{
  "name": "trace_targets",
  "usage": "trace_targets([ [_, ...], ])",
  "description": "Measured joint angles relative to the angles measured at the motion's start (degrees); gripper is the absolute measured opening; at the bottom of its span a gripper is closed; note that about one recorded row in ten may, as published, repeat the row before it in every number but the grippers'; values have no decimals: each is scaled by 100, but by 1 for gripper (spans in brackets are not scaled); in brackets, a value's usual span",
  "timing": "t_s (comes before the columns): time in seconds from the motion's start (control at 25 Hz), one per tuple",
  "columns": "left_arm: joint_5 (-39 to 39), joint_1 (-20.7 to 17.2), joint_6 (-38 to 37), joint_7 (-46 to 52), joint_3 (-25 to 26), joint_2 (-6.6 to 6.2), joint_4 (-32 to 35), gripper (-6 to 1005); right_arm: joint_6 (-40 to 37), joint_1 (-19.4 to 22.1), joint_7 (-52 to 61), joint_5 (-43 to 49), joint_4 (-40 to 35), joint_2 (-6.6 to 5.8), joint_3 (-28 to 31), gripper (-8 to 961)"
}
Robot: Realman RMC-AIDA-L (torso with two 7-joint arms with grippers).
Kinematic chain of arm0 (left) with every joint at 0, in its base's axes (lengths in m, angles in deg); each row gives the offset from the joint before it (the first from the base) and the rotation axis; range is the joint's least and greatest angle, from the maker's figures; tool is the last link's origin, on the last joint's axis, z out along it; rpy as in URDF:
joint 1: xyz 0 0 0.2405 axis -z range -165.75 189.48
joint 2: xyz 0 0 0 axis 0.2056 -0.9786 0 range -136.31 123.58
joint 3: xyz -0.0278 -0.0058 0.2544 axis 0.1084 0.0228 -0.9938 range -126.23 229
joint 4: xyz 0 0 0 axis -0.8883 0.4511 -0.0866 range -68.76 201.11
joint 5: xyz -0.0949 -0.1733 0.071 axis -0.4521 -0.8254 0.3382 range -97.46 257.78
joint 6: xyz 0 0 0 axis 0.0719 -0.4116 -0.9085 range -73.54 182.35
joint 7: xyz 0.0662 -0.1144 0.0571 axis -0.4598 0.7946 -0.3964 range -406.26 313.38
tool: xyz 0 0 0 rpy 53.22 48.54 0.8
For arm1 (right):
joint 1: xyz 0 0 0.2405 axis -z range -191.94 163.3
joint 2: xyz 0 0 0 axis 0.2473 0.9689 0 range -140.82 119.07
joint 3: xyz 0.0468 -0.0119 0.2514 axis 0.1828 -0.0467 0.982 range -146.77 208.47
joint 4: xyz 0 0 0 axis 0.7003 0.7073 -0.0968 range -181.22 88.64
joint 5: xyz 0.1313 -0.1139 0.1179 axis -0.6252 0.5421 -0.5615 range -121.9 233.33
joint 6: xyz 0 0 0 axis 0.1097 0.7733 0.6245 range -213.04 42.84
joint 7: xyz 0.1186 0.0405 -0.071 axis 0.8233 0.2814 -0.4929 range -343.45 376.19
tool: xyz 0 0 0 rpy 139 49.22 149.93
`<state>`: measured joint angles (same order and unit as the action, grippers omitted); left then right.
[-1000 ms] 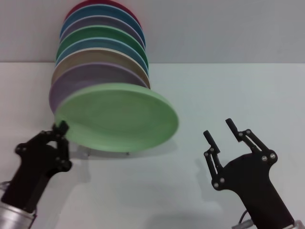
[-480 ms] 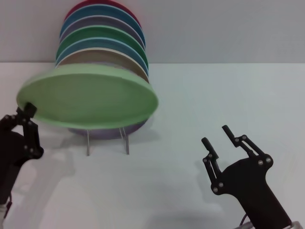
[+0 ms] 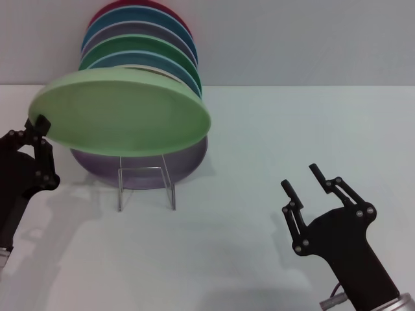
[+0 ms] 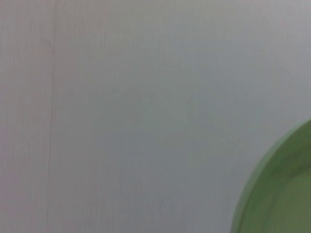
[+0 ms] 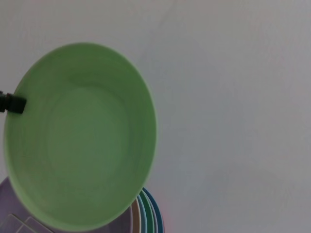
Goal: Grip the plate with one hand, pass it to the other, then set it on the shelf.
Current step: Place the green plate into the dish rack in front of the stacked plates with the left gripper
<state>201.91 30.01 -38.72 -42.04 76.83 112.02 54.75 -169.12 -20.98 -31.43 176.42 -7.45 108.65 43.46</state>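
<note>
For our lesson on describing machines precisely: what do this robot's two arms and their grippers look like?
Both are matte black. The right gripper has thin linkage bars with silvery pivot screws on a broad black palm, then a silver wrist ring with a small cable. The left gripper shows the same black links and screws.

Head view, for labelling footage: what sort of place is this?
Probably a lab test bench, not a kitchen: a bare white table, a plain wall, a wire rack of coloured plates, the left pincer gripping the mint plate.

Bare lab-style test bench, plain white table [image 3: 259, 259], blank grey wall [image 3: 311, 39]; rack of coloured plates [image 3: 139, 39]
</note>
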Motion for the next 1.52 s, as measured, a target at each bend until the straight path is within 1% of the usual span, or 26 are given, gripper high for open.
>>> trace_targets([
  [0.36,28,-26,518,-226,-40,18,16,130,1,-89,-41,-128,-33,0,39,381],
  [0.48,39,-32,702,-437,-92,25,-6,137,1,-130,-44,-151,-59,1,40,381],
  [0.88,51,-1,1209,-477,-128,27,-15,157,31,-242,-50,-281,-97,10,40,380],
  [1.52,50,11,1380,-475,-125,26,-36,190,61,-338,-54,-322,-96,10,39,380],
])
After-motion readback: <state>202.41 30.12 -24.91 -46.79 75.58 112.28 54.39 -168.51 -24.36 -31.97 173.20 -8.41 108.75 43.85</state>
